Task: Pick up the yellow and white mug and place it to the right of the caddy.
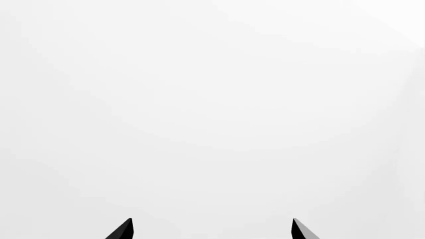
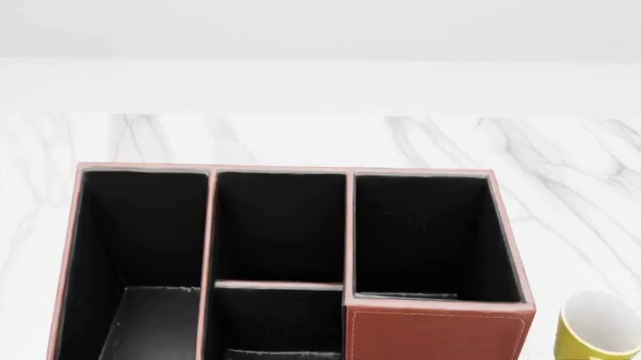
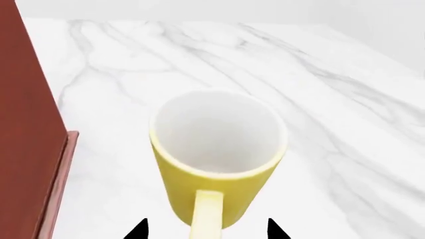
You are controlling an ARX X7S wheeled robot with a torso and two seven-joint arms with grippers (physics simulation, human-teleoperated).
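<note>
Yellow and white mug (image 2: 598, 327) upright at lower right of head view, just right of caddy (image 2: 437, 334); right gripper (image 3: 206, 230) spread — tips flank its handle w/o clamping; left gripper (image 1: 212, 230) spread, nothing held.

head: high, looking down | right wrist: close on mug (image 3: 218, 159) | shared: mug, caddy (image 2: 437, 334)

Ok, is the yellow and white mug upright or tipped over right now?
Upright. The yellow and white mug stands on the marble table with its round white mouth facing up, and its handle runs vertically down the side, beside the caddy.
</note>
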